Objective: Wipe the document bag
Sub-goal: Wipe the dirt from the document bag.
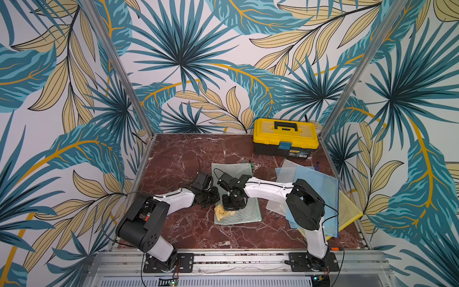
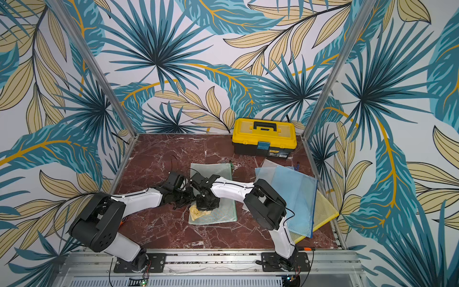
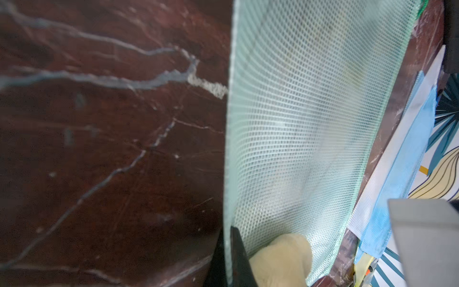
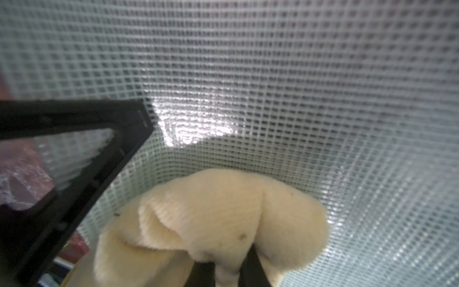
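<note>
A pale green mesh document bag lies flat mid-table in both top views. My left gripper is at the bag's left edge. The left wrist view shows that gripper shut on the edge of the bag. My right gripper stands over the bag's near part, shut on a cream-yellow cloth. In the right wrist view the cloth bulges from that gripper onto the mesh. A black finger of the left gripper rests beside it.
A yellow and black toolbox stands at the back right. A pile of blue, white and yellow document bags lies along the right side, partly under the right arm. Patterned walls enclose the red marble table.
</note>
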Available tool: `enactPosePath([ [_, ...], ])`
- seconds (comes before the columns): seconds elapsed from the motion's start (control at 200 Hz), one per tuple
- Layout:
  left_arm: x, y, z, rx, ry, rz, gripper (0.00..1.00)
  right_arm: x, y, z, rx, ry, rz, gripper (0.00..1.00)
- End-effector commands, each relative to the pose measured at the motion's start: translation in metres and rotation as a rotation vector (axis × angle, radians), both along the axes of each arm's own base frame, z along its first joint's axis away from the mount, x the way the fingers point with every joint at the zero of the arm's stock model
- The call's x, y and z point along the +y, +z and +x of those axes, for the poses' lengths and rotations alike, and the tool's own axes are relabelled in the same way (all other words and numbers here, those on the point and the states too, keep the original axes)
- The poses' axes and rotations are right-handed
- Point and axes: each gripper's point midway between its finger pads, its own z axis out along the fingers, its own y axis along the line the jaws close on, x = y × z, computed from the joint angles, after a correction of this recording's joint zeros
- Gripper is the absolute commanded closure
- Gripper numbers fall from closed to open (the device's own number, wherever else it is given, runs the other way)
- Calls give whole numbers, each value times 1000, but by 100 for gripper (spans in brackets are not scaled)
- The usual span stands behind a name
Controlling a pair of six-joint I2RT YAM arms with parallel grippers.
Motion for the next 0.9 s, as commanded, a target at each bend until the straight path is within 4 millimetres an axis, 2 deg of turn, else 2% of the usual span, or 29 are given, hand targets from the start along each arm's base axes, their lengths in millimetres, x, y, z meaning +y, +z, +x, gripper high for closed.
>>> enactPosePath([
  [0.0, 4, -2, 4, -7, 16, 21, 100, -75, -20, -15, 69, -104, -156, 100],
  [0.11, 6, -4, 3, -2, 14, 23, 100, -142, -18, -25, 77, -207, -216, 100],
  [0.15, 5, -4, 4, -1, 12, 20, 100, -156, -11, -26, 50, -215, -250, 100],
  [0.185, 4, -3, 4, 0, 8, 17, 100, -158, -5, -27, 38, -210, -259, 100],
  [0.225, 2, -2, 5, -3, 6, 13, 100, -149, 1, -26, 33, -197, -238, 100],
  [0.275, 1, -1, 7, -6, 5, 10, 100, -127, 8, -22, 9, -162, -209, 100],
  [0.315, 0, 0, 8, -6, 4, 7, 100, -105, 12, -17, -7, -135, -187, 100],
  [0.375, -2, 1, 8, -4, 0, -1, 100, -62, 14, -19, -11, -62, -148, 100],
  [0.456, -2, 2, 8, -4, 2, -5, 100, -16, 11, -22, 6, -10, -89, 100],
  [0.496, -1, 2, 7, -4, 4, -5, 100, -1, 9, -24, 15, 6, -62, 100],
  [0.551, -1, 3, 6, -6, 2, -7, 100, 7, 4, -27, 30, 10, -44, 100],
  [0.631, 1, 2, 3, -6, 2, -2, 100, -12, -7, -30, 26, -15, -86, 100],
  [0.756, 2, 1, 2, -5, -3, -1, 100, -77, -20, -43, 55, -93, -168, 100],
  [0.846, 0, 3, 5, -14, -14, -3, 100, -127, -18, -53, 57, -159, -212, 100],
  [0.886, -1, 5, 6, -20, -18, -6, 100, -141, -17, -61, 55, -167, -229, 100],
  [0.896, -1, 5, 6, -20, -19, -7, 100, -148, -16, -57, 57, -193, -231, 100],
])
